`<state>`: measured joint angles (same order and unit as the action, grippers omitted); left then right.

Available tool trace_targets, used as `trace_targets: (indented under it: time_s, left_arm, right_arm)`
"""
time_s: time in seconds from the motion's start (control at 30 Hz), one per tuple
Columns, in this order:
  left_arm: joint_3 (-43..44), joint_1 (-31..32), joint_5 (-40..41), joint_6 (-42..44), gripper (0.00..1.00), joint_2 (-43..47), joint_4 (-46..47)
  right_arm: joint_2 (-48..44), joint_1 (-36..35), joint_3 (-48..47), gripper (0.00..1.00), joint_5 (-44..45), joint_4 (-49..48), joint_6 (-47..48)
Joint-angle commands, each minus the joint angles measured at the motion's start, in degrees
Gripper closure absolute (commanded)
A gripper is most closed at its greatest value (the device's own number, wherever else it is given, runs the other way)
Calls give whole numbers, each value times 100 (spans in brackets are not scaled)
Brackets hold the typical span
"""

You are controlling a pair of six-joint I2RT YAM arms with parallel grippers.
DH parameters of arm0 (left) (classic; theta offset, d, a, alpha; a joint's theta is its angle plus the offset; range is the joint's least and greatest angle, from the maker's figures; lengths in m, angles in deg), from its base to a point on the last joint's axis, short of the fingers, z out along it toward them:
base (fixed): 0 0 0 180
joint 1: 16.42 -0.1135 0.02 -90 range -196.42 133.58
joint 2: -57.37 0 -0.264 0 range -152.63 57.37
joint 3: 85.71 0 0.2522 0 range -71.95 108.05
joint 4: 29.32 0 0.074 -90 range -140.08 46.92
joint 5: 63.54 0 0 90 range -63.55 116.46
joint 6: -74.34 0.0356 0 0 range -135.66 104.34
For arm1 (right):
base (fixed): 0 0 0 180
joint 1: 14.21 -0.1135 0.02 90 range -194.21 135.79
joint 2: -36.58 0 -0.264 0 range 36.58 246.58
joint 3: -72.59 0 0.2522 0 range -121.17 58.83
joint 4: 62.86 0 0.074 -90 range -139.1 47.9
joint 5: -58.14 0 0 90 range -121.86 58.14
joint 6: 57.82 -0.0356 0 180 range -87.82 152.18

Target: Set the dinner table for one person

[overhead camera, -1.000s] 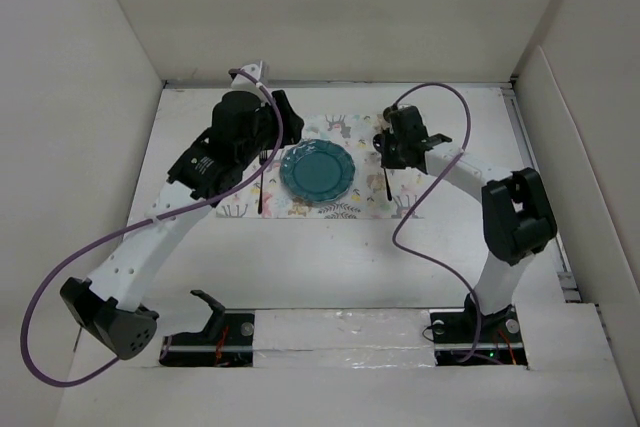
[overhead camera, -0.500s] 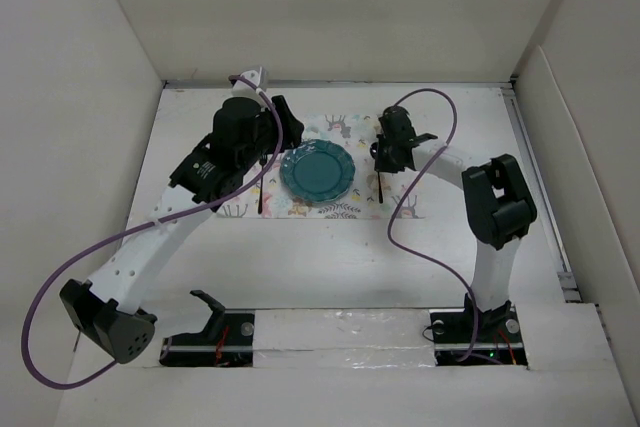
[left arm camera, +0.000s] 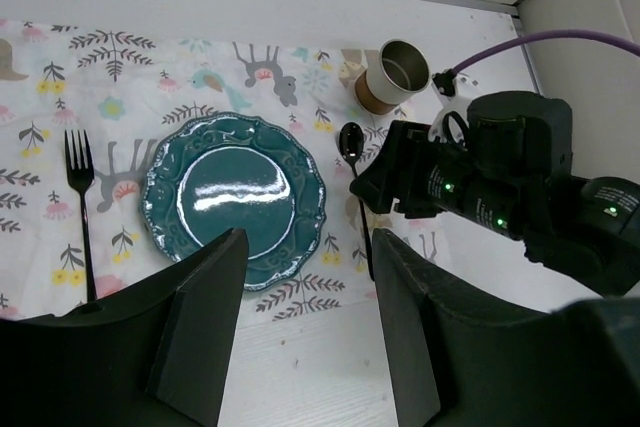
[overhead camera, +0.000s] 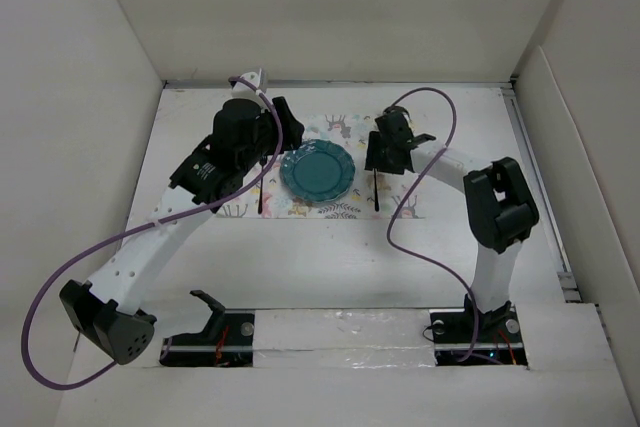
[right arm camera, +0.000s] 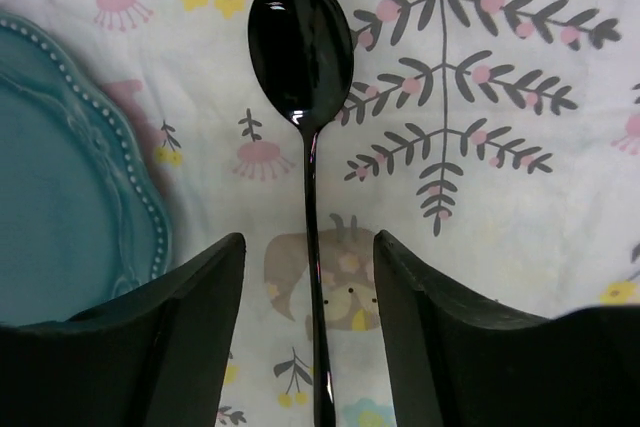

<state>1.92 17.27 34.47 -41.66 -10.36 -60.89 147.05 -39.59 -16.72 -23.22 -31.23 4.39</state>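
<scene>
top view: dinner table (overhead camera: 300,267) fills centre of frame, floral placemat (overhead camera: 345,209) on its upper middle

teal plate (left arm camera: 236,199) mid-mat; fork (left arm camera: 80,197) left of it, apart; spoon (right arm camera: 300,42) just right of it, bowl toward top of frame; cup (left arm camera: 392,75) above spoon

right gripper (right arm camera: 308,277): jaws apart, straddling spoon handle, no contact seen

left gripper (left arm camera: 305,277): jaws apart, empty, high above plate's upper-left edge

White dinner table (overhead camera: 330,257) carries floral placemat (overhead camera: 335,127), flat, mid-table.
</scene>
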Motion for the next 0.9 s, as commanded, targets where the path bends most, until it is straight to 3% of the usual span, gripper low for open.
trace_targets:
  time_s: [0.0,0.13,0.17,0.23,0.3,0.43,0.53,0.57,0.6,0.77,0.87]
  left_arm:
    - [180,23,95,33,50,128,93]
    - [383,23,157,69,44,75,14]
    - [461,23,209,69,42,66,-12]
    - [541,23,315,77,38,93,-65]
    - [778,23,499,95,35,110,-161]
    - [1392,23,964,130,32,145,-347]
    - [1753,-29,1360,191,29,321,-285]
    - [1850,-29,1561,226,28,460,-233]
    - [1886,-29,1659,244,27,531,-119]
    - [1632,-29,2160,446,23,988,215]
    - [1403,-29,2161,385,19,1024,181]
  right_arm:
    - [-597,-89,-135,38,190,128,107]
    - [-1290,-151,-407,38,-2,550,361]
    - [-1666,-203,-452,43,-81,603,414]
    - [-2116,-256,-548,62,-240,718,529]
    - [-2862,-308,-715,100,-311,867,652]
    - [-4295,-170,-619,100,-83,395,495]
    - [-5218,164,-549,76,356,235,266]
    - [-5394,253,-523,57,479,165,126]
    - [-5579,349,-496,51,715,156,73]
    - [-6090,902,-259,28,991,270,-139]
    - [-5925,1018,-180,23,657,392,-156]
